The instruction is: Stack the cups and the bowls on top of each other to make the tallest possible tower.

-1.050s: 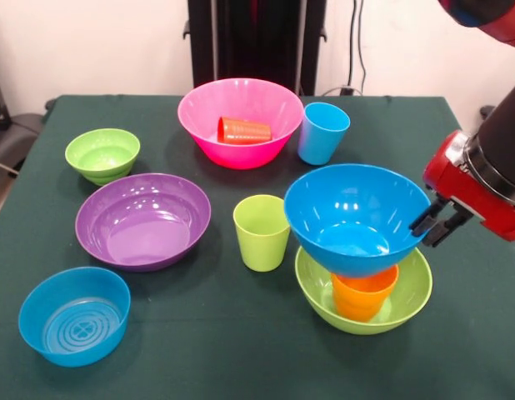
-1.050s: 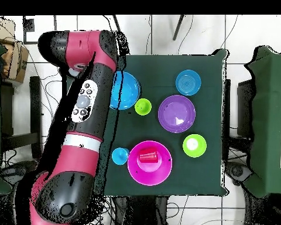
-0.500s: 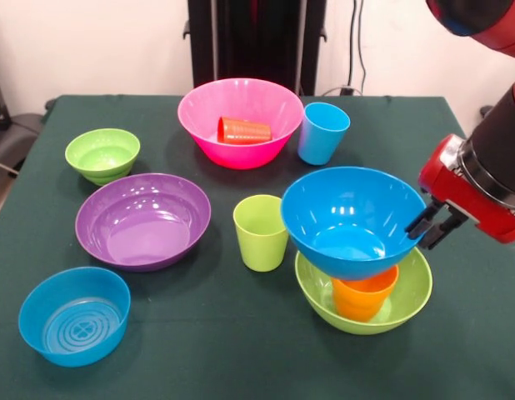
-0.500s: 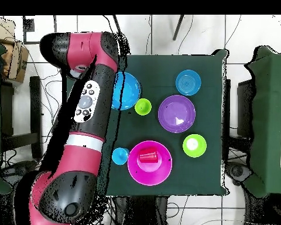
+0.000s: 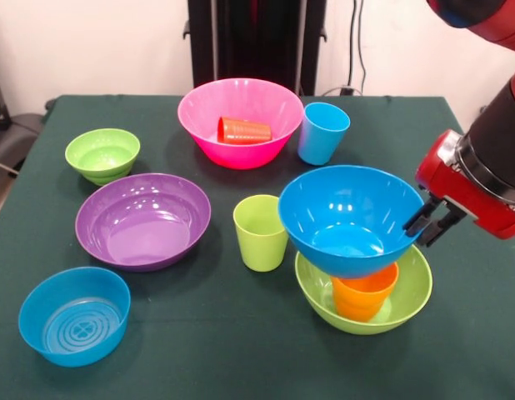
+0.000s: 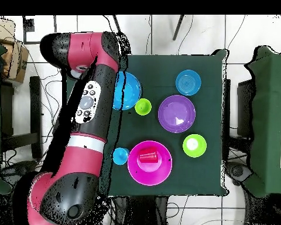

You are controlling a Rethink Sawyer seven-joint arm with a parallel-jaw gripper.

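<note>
the gripper point(image 5: 426, 222) pinches the rim of the blue bowl point(image 5: 349, 218), which it holds tilted over the orange cup point(image 5: 363, 293) inside the green bowl point(image 5: 414, 287); released off-centre, the top bowl could likely slide off and topple the tower

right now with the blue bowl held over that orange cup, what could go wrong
The large blue bowl is held tilted over only the orange cup inside the large lime green bowl, so it may tip off once released. The gripper is right at its rim; a sideways nudge could topple the tower. The lime green cup stands close beside and could get knocked.
</note>
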